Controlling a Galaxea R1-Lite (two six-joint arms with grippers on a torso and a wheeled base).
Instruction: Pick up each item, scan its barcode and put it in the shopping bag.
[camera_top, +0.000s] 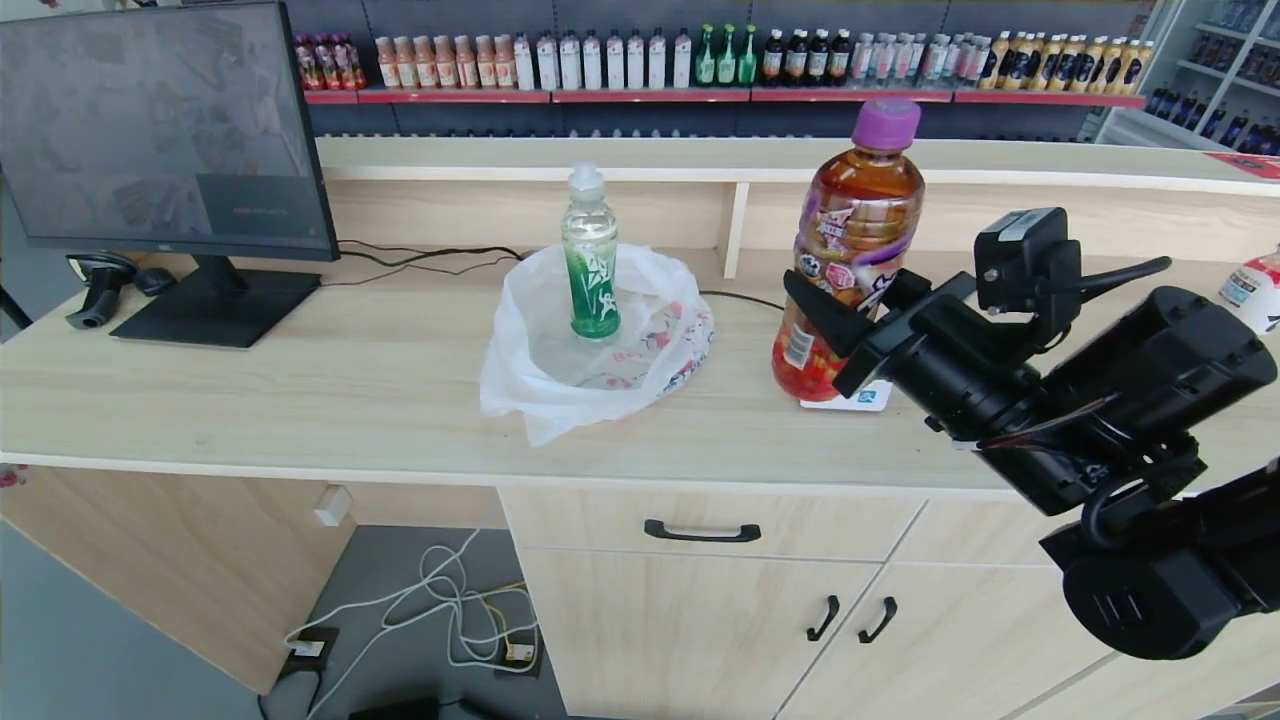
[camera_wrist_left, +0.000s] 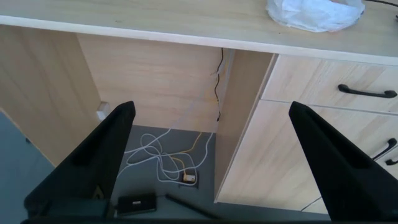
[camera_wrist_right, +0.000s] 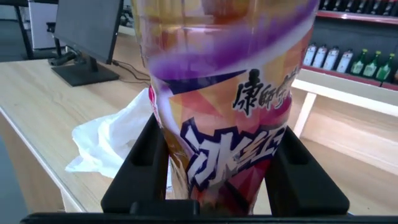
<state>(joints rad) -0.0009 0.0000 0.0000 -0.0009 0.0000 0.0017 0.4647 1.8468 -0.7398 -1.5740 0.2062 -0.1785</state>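
At frame right, right end effector (camera_top: 838, 332) clamps tea bottle (camera_top: 862, 195), purple-orange label (camera_top: 850, 250), barcode (camera_top: 797, 346); left end effector (camera_wrist_left: 211, 162) open; green bottle (camera_top: 590, 262) in bag (camera_top: 520, 370).

shopping bag (camera_top: 560, 385): middle of the surface (camera_top: 300, 400)
small bottle (camera_top: 590, 260): upright in the bag
large bottle (camera_top: 850, 250): right of the bag
monitor (camera_top: 160, 130): left end of the surface

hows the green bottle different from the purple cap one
The green bottle stands free inside the shopping bag; the purple-capped bottle is outside the bag, clamped in the right gripper. The green bottle is slim, with a pale cap and a green label; the purple-capped bottle is broader and holds amber drink. Both are upright, capped plastic bottles.
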